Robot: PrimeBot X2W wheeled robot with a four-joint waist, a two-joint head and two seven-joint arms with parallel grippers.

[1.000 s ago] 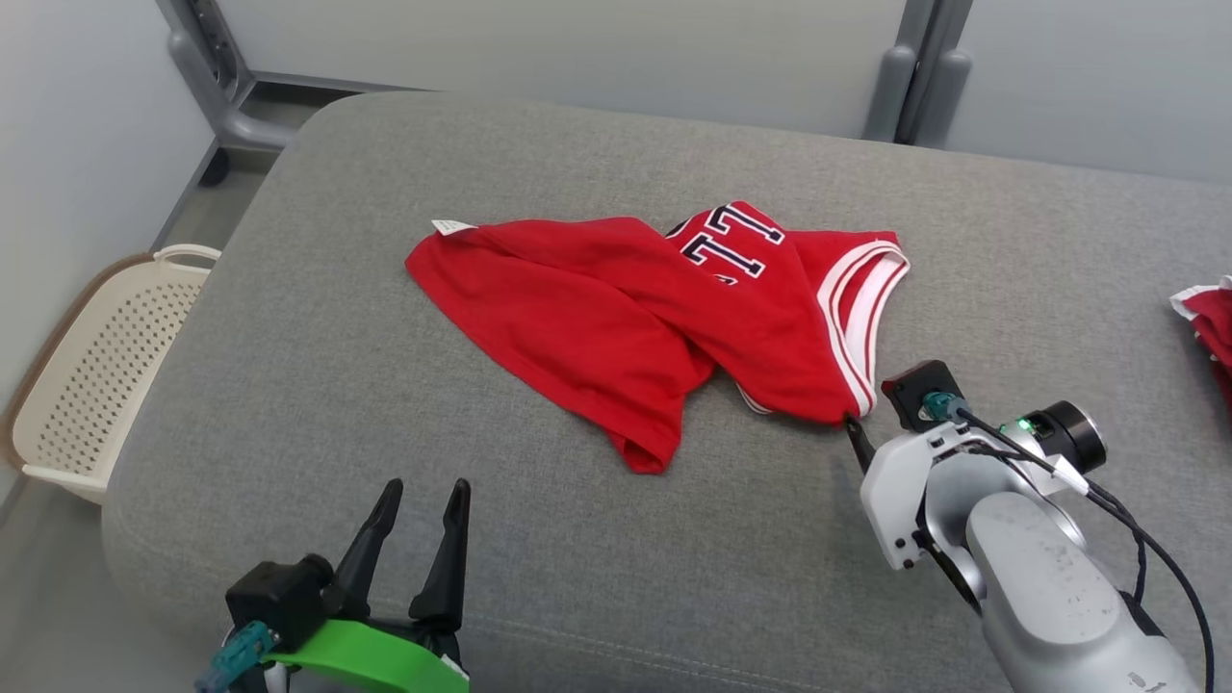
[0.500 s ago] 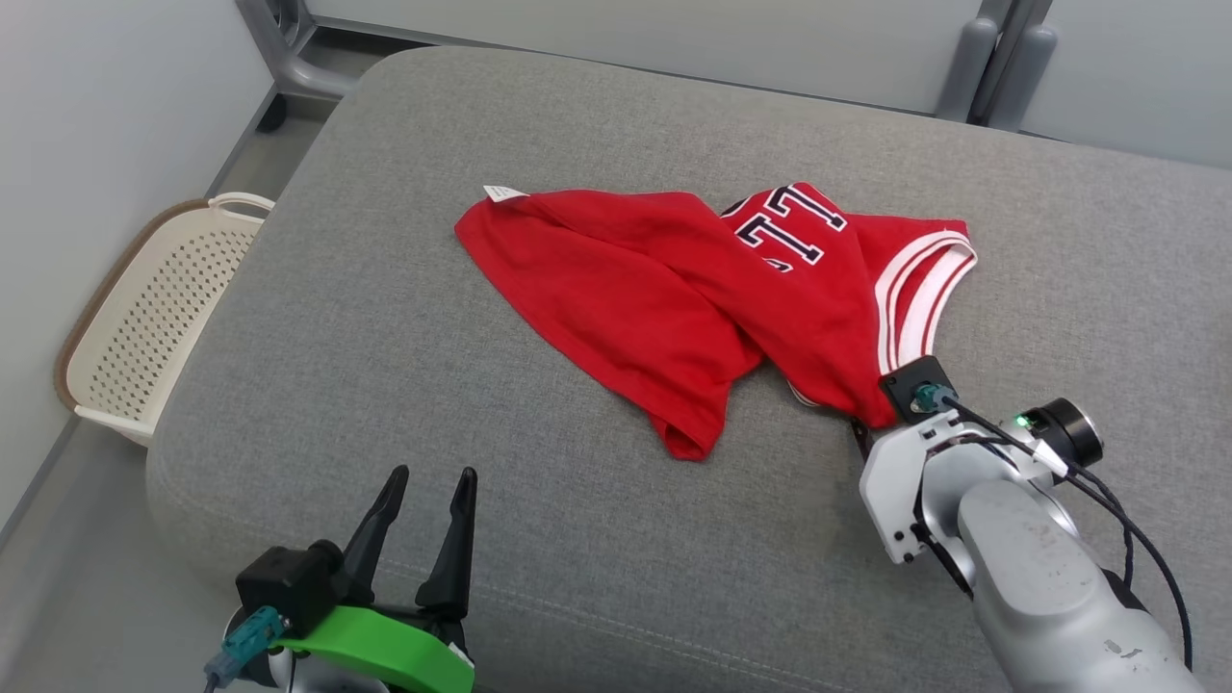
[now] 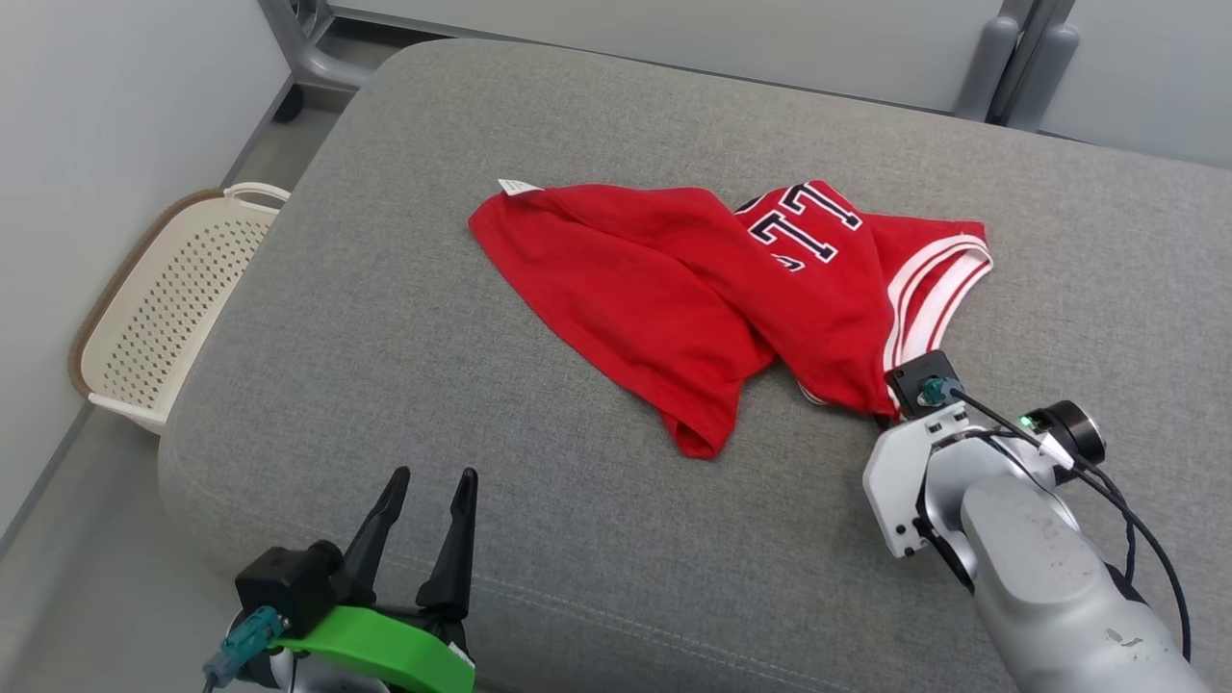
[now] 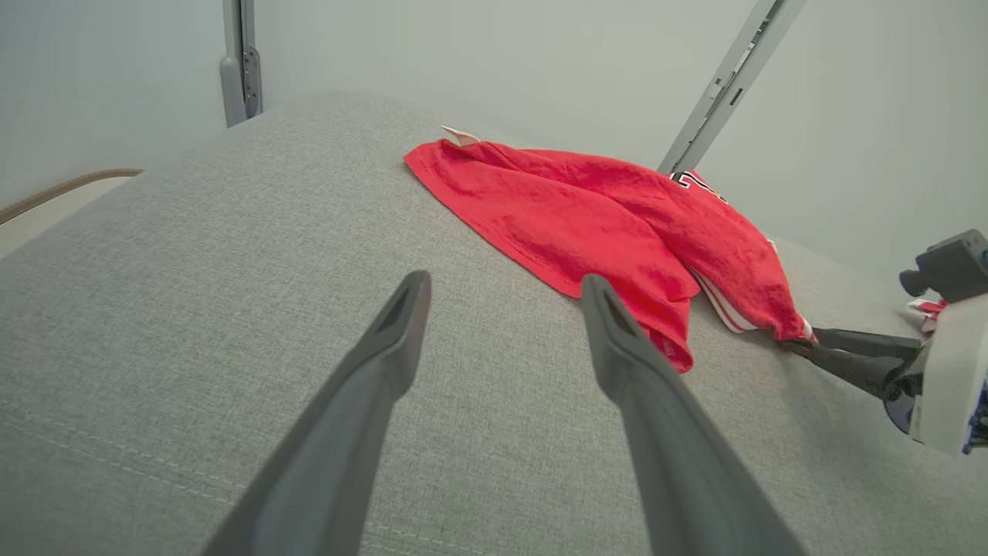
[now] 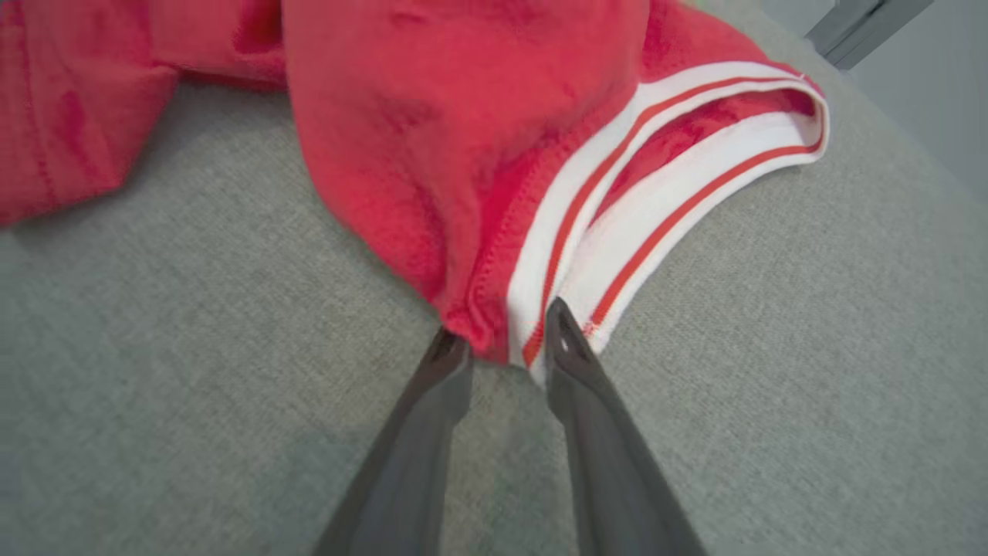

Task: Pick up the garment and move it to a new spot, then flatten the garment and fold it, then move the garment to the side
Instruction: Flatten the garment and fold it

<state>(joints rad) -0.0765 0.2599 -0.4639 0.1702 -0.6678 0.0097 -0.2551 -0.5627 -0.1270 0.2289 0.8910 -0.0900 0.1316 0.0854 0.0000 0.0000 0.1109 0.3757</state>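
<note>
The right gripper (image 5: 502, 332) pinched the garment (image 3: 654, 298) by its striped hem, lower right; left gripper (image 3: 432, 476) gaped open (idle, lower left). Lifting, flattening, folding apparently all undone.

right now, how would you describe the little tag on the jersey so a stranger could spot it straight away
On the big grey cushion lies a crumpled red jersey. At its far left corner in the head view, a small white tag sticks out. It is a plain little flap, unlike the red-striped white trim at the opposite end.
</note>
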